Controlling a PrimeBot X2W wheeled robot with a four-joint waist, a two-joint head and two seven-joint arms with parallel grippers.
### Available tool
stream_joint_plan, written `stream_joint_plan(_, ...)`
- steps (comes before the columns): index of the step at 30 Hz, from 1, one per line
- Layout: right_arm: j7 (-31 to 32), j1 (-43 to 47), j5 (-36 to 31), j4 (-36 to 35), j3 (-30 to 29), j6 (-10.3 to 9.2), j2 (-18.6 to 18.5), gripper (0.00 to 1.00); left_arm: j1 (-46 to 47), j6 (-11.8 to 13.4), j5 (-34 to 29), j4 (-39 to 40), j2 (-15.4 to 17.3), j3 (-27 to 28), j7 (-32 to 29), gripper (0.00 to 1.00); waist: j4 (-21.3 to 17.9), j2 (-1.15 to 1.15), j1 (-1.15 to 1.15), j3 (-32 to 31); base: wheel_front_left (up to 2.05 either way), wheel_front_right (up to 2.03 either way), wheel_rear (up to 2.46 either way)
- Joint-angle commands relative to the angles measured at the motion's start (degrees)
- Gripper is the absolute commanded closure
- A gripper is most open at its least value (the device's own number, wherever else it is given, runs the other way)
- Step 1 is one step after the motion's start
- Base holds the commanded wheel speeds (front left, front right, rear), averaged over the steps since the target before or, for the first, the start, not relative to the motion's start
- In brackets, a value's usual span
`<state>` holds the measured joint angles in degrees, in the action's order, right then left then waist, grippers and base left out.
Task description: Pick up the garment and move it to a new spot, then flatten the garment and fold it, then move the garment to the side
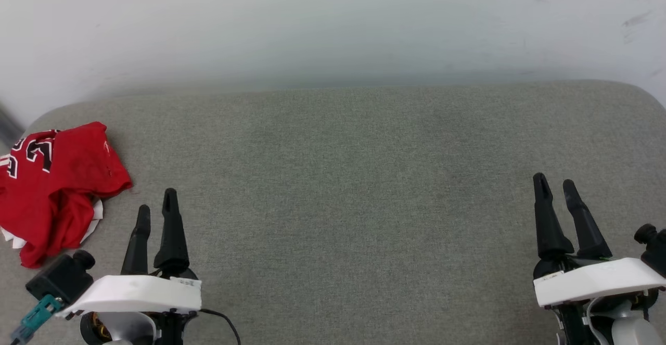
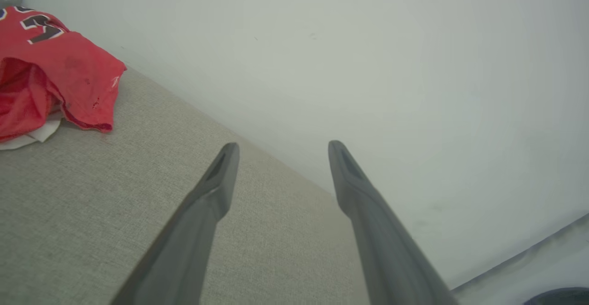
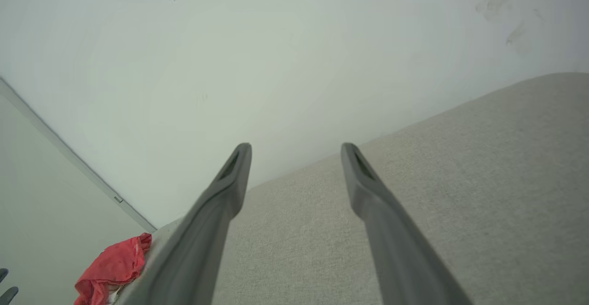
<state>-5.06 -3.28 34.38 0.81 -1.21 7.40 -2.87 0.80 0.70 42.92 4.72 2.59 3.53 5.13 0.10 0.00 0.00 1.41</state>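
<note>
grey fabric pad [image 1: 333,204] against a white wall [image 1: 333,22]. garment [image 1: 57,189] lies crumpled at the pad's left end, white trim [image 1: 96,220] poking out underneath. my left gripper [image 1: 156,202] hangs just beside it, jaws apart, empty. right gripper [image 1: 555,181] is well apart at the other end, spread and empty too. step reads as the first pick: i'd go left-handed, bite a thick red fold rather than loose trim, lift clear before carrying. left wrist view shows the fold's hollow [image 2: 23,84] and printed numeral [image 2: 41,26]. right wrist view puts the garment at the pad's corner, maybe overhanging.

bright, even light; wall perhaps slightly hazy, shadows faint.
</note>
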Motion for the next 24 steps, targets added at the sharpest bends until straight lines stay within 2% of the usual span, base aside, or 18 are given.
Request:
stream_joint_plan(1,-0.5,-1.2,-2.3,-1.3,0.3,0.11,-0.1,0.00,-0.2,0.2,-2.1,1.3,0.3,-0.5,0.5,0.00,0.0,0.00,0.00,0.0,0.00,0.00,0.00)
stream_joint_plan(9,-1.9,-0.7,-11.1,-2.5,1.7,0.11,0.0,0.00,-0.9,3.8,-10.5,2.7,3.1,-6.4,1.9,0.00,0.0,0.00,0.00,0.3,0.00,0.00,0.00)
stream_joint_plan(24,-4.2,0.1,-24.0,-1.6,3.0,0.12,0.0,0.00,0.0,15.6,-21.1,2.6,10.3,-18.0,4.2,0.00,-0.1,0.00,0.00,0.9,0.00,0.00,0.00)
